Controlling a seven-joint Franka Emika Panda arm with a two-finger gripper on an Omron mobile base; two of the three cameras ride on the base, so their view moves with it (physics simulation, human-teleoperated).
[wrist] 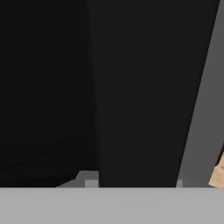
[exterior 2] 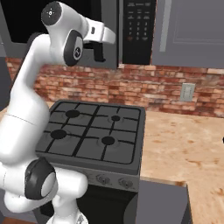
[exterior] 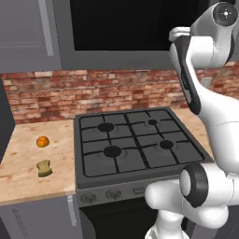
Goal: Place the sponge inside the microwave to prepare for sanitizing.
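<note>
On counter, sponge (exterior: 44,168), jaws far above

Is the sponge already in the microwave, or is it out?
Out. The sponge lies on the wooden counter, left of the stove, below the orange ball.

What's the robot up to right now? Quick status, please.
Gripper shut, up at the microwave door. Sponge on counter beside orange ball, untouched. Door looks closed.
</note>
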